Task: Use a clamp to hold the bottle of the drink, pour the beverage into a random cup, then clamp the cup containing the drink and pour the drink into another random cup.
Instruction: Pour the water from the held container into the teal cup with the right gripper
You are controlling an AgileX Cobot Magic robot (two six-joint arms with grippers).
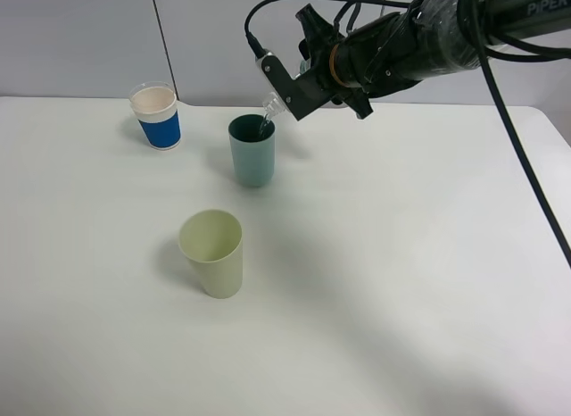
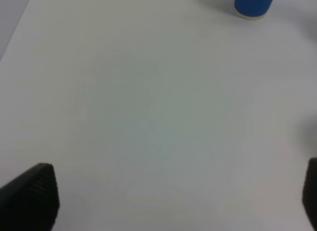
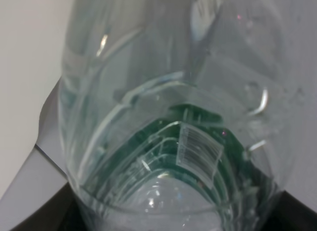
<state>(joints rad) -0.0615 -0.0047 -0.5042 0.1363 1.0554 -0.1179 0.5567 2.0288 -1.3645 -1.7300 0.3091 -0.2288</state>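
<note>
A white table (image 1: 401, 300) ran under grey wall panels (image 1: 80, 41). The left pincer (image 2: 171, 196) hung spread, gripping nothing, with a blue cup (image 1: 156, 117) well ahead of it. The right pincer (image 1: 294, 87) pinched 1 clear bottle (image 1: 271, 105), mostly hidden behind its fingers, the neck tipped down over the teal cup (image 1: 252, 150) just below. The pale green cup (image 1: 212, 253) stood well apart. There were 3 cups in all.

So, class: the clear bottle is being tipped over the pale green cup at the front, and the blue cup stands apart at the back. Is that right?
Not quite: the exterior high view shows the clear bottle tipped over the teal cup, not the pale green cup at the front. The blue cup does stand apart at the back.
</note>
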